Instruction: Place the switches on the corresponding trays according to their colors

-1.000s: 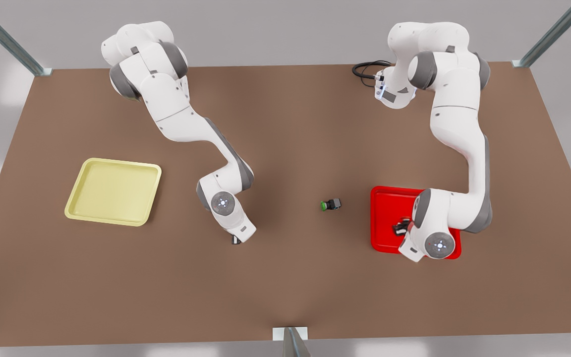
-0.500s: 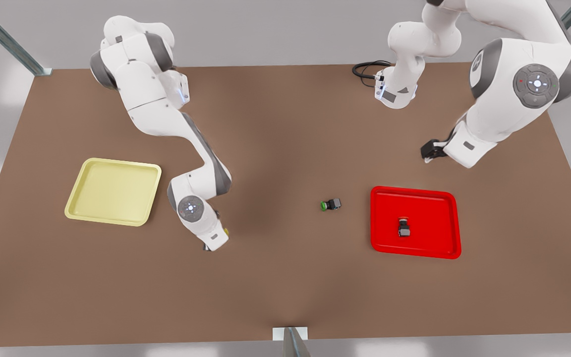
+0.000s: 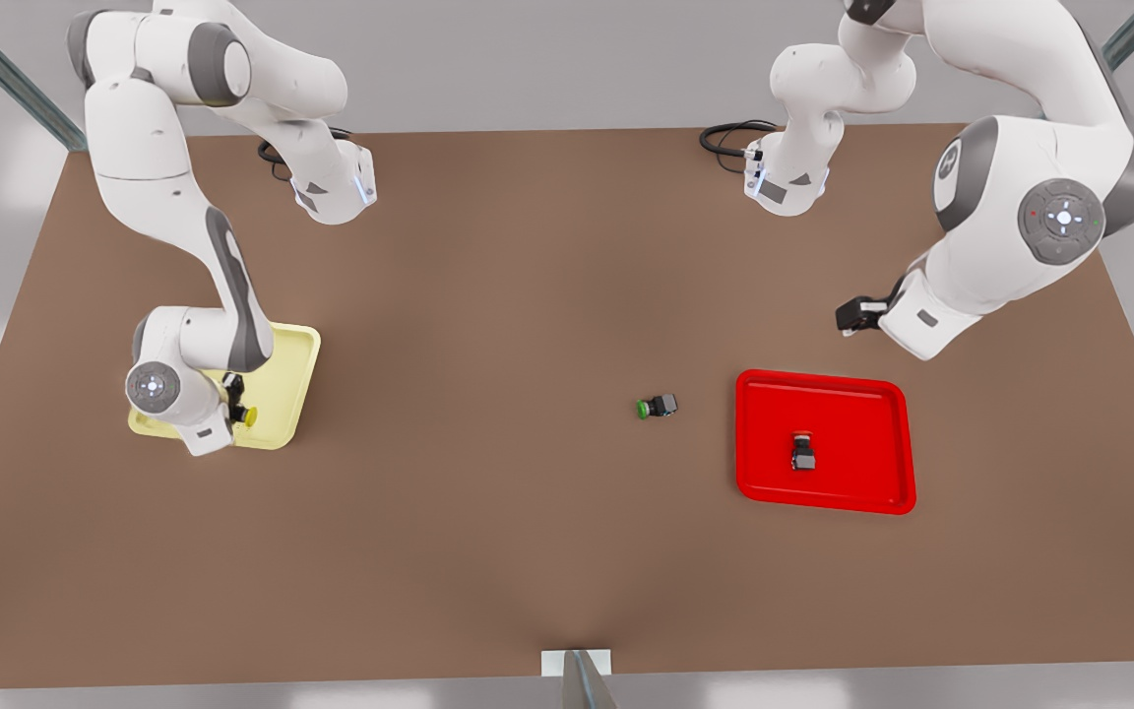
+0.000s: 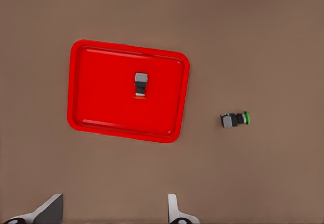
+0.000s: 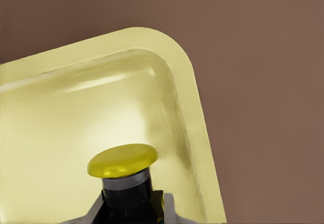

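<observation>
Yellow switch point(image 5: 124, 176) clenched between right gripper point(image 3: 235, 412) fingers above yellow tray point(image 5: 167, 97); left gripper point(image 3: 848, 317) released.

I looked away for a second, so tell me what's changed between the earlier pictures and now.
The right gripper carried the yellow switch toward the front view's left and now holds it over the yellow tray. The left gripper let go of the red switch in the red tray, then rose away, open. The green switch stayed on the table.
</observation>
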You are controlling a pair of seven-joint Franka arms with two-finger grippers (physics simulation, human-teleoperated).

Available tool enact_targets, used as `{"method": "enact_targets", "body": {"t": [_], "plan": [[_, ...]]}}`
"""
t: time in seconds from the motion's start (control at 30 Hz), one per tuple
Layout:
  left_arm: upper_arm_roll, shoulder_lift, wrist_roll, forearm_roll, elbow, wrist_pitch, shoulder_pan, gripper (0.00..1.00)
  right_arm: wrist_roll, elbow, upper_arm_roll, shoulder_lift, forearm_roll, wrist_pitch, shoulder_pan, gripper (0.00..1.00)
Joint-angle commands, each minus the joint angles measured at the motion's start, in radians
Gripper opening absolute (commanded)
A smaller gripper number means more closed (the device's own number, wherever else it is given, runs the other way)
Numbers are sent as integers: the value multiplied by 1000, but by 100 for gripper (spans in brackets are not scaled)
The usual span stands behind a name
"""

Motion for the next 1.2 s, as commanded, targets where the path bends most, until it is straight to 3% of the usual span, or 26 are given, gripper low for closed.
{"method": "enact_targets", "body": {"t": [0.0, 0.1, 0.13, 0.37, 0.5, 0.57, 0.6, 0.67, 0.8, 1.17], "plan": [[0, 0, 41, 0, 2, 1, 0, 100, -313, -45, -5, -19, -6, 126, -7, 45], [0, 3, 41, 0, 2, 1, 0, 100, -327, -69, -7, -22, -6, 124, -21, 50], [0, 3, 41, 0, 0, 1, 0, 100, -325, -71, -7, -22, -6, 124, -22, 100], [0, 5, 41, 0, 0, -3, 0, 100, -341, -26, -4, -40, -6, 74, -28, 100], [0, 3, 39, 0, 0, -3, 0, 100, -292, 193, 4, -56, 5, -130, -18, 100], [0, 3, 39, -1, 2, -3, 0, 100, -78, 349, 16, -53, 65, -339, -5, 100], [0, 3, 38, -1, 2, -5, 0, 100, 278, 492, 16, -42, 72, -563, 31, 100], [0, 3, 38, -1, 2, -5, 0, 100, 940, 650, 16, -39, 108, -804, 127, 100], [1, 3, 39, 0, 2, -16, 0, 100, 1020, 739, 41, -201, 34, -1000, 117, 100], [1, 3, 64, -15, 2, -52, 26, 100, 1052, 739, 70, -238, 40, -1048, 82, 100]]}}
